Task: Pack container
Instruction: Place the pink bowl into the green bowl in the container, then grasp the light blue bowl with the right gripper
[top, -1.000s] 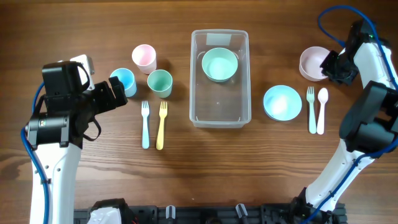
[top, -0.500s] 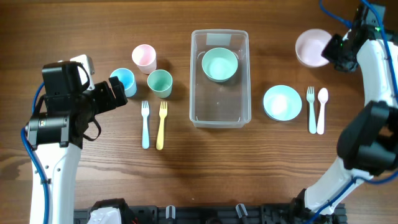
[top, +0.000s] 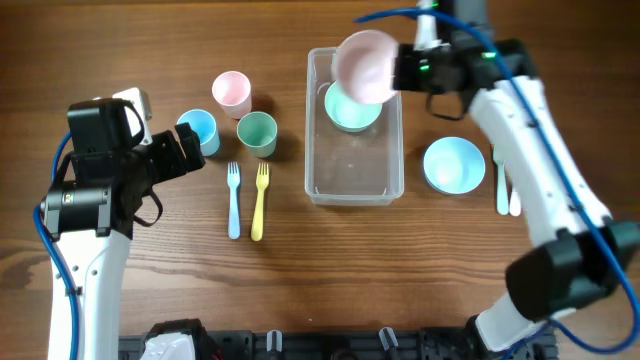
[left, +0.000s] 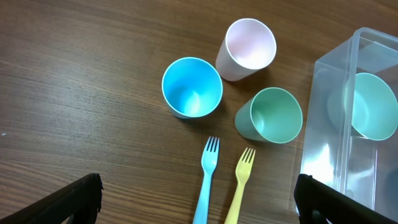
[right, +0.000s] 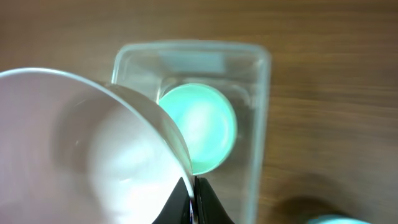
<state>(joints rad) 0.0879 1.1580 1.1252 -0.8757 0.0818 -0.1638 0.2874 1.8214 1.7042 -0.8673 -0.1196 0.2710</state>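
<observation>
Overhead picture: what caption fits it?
Right gripper holds a pink bowl over the clear container with a green bowl inside.

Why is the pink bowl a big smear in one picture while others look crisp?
Right wrist view: the pink bowl is close to the lens, soft and washed out; overhead view: its edge slightly blurred; left wrist view: cups and forks sharp, glare on the container.

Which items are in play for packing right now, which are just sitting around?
In play: container, pink bowl in right tool, green bowl inside.
Idle: pink cup, blue cup, green cup, blue fork, yellow fork, blue bowl.
</observation>
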